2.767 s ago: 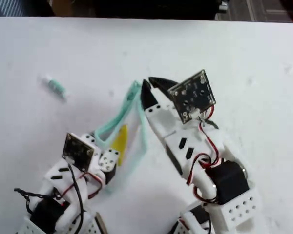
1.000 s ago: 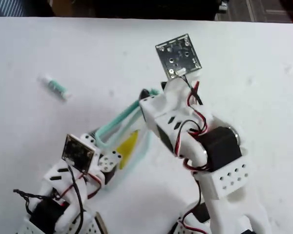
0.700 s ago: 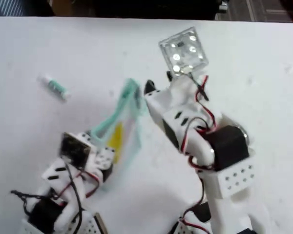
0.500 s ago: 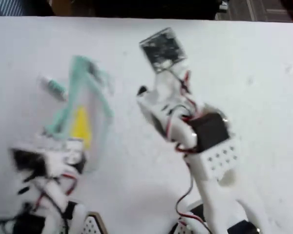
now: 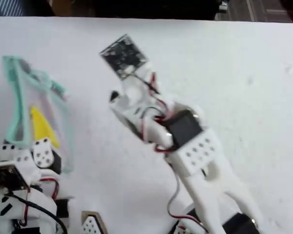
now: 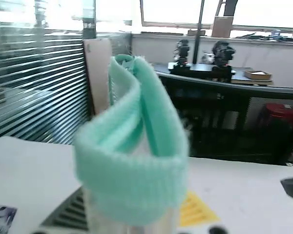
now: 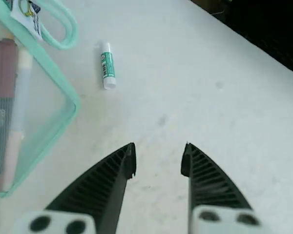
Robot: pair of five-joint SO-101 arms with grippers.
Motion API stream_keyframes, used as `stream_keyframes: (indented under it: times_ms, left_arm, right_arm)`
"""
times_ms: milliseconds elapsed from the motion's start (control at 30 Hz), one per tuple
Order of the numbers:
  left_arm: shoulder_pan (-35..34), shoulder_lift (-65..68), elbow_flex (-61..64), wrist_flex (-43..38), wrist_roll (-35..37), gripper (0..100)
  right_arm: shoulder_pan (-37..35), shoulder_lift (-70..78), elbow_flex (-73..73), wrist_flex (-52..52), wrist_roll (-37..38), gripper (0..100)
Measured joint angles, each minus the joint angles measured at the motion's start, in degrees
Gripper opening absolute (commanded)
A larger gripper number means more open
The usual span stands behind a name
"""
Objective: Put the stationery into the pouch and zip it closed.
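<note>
The clear pouch (image 5: 27,105) with mint-green trim is at the table's left side. My left gripper (image 5: 41,155) is shut on its near end. A yellow item (image 5: 41,127) lies inside it. In the left wrist view the pouch's green zipper band (image 6: 136,165) stands up close in front of the camera. My right gripper (image 7: 158,161) is open with nothing between its fingers, over bare table, apart from the pouch (image 7: 34,102). Pens (image 7: 5,97) show through the pouch's wall. A small white and green stick (image 7: 106,65) lies loose on the table beside the pouch.
The white table (image 5: 224,68) stretches bare to the right of the right arm (image 5: 185,141). Its far edge runs along the top of the high view, with dark floor beyond. The pouch's loop handle (image 7: 63,24) hangs near the loose stick.
The left arm has swung the pouch far to the left, away from the right gripper, which had been at the pouch's far end. The right arm has followed partway left.
</note>
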Motion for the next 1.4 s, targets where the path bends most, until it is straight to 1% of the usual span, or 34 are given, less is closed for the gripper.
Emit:
stream_keyframes:
  times_ms: [67,133,200,300,367,400,467,600,700,767,867,1000,1133,1267,1333,1400]
  left_arm:
    - [5.98,-0.26,0.18,-1.58,0.0,2]
    - [13.71,-0.44,2.02,-3.87,0.0,2]
    - [22.07,0.18,5.1,-6.77,-2.46,2]
    - [32.97,0.18,12.31,-13.8,-7.91,2]
    - [37.36,0.18,18.81,-19.43,-9.23,2]
    - [38.33,0.18,21.98,-22.07,-9.49,2]
    - [38.68,0.26,27.78,-25.85,-9.76,2]
    - [39.47,0.35,31.82,-27.16,-9.76,2]
    - [39.47,0.35,31.82,-27.16,-9.76,2]
    - [39.47,0.35,31.82,-26.02,-9.76,2]
    - [40.97,-0.09,31.56,-23.21,-10.29,2]
    - [44.48,-0.44,28.75,-17.05,-10.64,2]
    - [47.03,-0.62,25.58,-10.9,-14.95,2]
    - [47.3,-0.7,24.79,-9.49,-16.79,2]
    - [47.3,-0.7,24.79,-9.41,-16.97,2]
    - [47.38,-0.7,24.79,-9.41,-16.97,2]
  right_arm:
    - [0.18,-5.1,-1.49,1.41,0.0,14.9]
    - [-0.09,-11.25,-2.9,2.11,0.0,14.9]
    - [-0.09,-17.41,-3.43,2.2,0.0,14.9]
    - [0.09,-24.09,-3.43,2.64,0.09,14.9]
    - [0.35,-25.49,-2.73,4.31,1.32,14.9]
    - [0.79,-25.76,-2.29,5.63,3.6,14.9]
    - [1.23,-25.05,-0.79,8.88,10.73,14.9]
    - [1.05,-25.41,0.62,14.95,29.89,15.1]
    - [1.23,-26.2,0.7,19.87,42.55,21.2]
    - [1.23,-25.49,0.79,23.12,47.82,26.6]
    - [1.23,-22.68,0.79,26.11,52.66,27.1]
    - [1.32,-17.32,0.79,26.11,56.97,26.9]
    - [1.32,-13.36,-1.49,26.73,61.27,26.9]
    - [1.23,-10.2,-2.99,27.34,63.74,26.4]
    - [1.23,-8.88,-3.16,27.34,64.18,23.4]
    - [1.32,-8.18,-3.16,27.52,64.26,18.1]
